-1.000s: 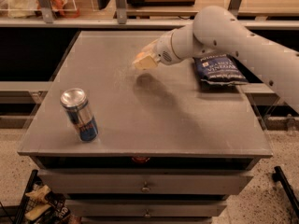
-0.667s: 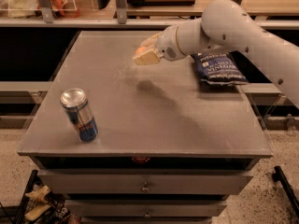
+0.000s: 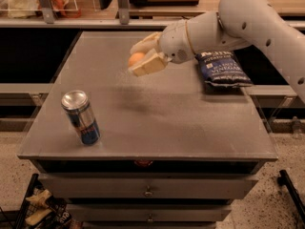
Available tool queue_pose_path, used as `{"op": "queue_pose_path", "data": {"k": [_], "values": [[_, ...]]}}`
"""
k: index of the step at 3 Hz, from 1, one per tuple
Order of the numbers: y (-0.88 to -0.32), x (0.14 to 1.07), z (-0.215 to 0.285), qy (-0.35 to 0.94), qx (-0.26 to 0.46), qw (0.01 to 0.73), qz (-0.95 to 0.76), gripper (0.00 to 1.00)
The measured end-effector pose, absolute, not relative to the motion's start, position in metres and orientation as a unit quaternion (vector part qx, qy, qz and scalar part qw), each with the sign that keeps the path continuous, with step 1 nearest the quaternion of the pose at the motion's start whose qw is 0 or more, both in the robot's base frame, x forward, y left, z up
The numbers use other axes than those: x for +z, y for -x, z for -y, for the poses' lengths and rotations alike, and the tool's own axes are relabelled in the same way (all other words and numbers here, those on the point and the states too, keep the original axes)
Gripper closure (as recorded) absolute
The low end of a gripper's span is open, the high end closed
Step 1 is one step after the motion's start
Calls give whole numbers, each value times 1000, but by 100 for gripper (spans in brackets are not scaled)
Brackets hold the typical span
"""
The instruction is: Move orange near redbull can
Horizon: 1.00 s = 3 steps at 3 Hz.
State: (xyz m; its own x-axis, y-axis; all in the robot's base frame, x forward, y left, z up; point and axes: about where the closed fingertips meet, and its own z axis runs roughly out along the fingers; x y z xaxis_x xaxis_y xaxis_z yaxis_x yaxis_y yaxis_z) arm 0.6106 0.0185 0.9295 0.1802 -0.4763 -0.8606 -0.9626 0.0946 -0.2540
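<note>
The orange (image 3: 136, 58) is a small round fruit held between the cream fingers of my gripper (image 3: 141, 57), above the far middle of the grey table top (image 3: 157, 109). The gripper is shut on it and holds it off the surface, with a faint shadow below. The redbull can (image 3: 81, 117), blue and silver with a shiny top, stands upright near the table's front left corner, well to the left of and nearer than the gripper.
A dark blue chip bag (image 3: 223, 68) lies flat at the table's far right, behind my arm. Shelving with clutter runs behind the table. Drawers sit under the table's front edge. A black cart stands on the floor at lower left.
My gripper has moved left and a little up across the far side of the table, with the orange now showing between its fingers. The can and bag have not moved.
</note>
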Motion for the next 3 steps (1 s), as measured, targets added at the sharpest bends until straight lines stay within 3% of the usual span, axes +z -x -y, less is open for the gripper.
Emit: {"op": "queue_pose_path", "data": {"k": [3], "values": [[-587,925,-25,644,284,429,-567,100]]}}
